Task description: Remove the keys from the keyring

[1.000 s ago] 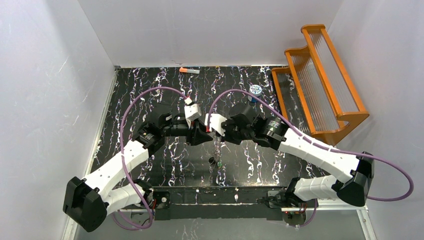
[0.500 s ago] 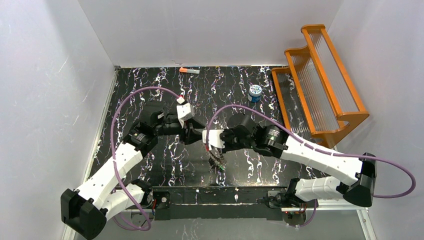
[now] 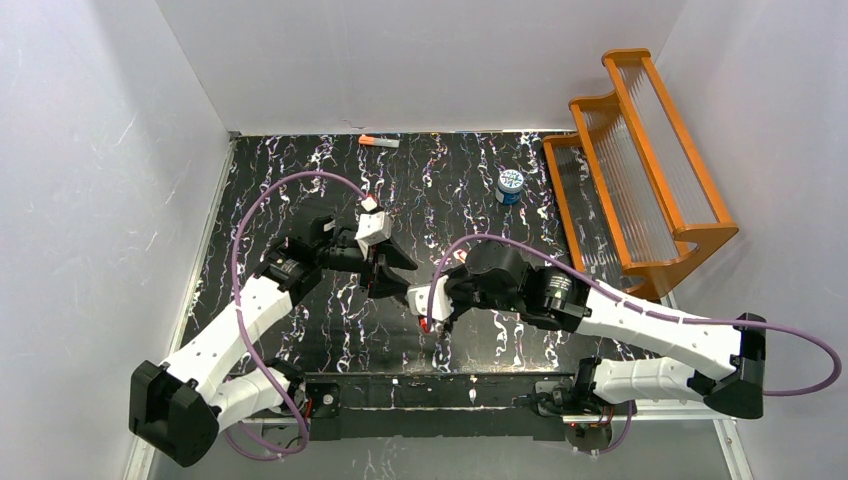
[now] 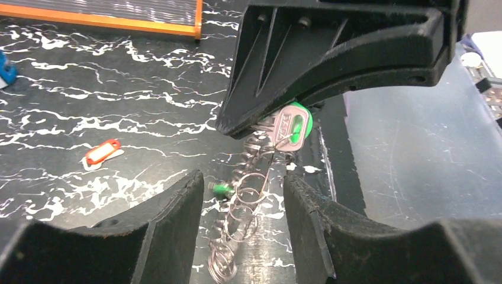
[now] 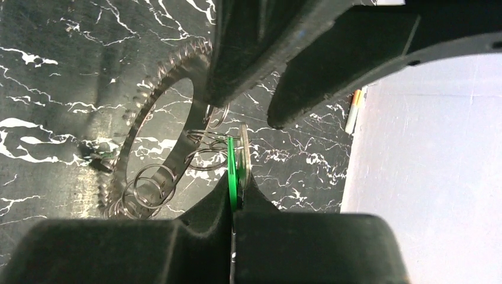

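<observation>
Held up over the middle of the table, the toothed keyring [image 5: 155, 100] is linked through small wire loops to a green key [image 4: 294, 125], which the right gripper [image 5: 238, 192] pinches tight. The left gripper [image 4: 241, 184] gapes empty just before those loops. The red key [image 4: 102, 152] seems to lie free, so one is off; both green ones remain, the second green key [image 4: 221, 189] low beside the loops.

Orange rack [image 3: 705, 236] at right — blue canister [image 3: 511, 185] near it.
</observation>
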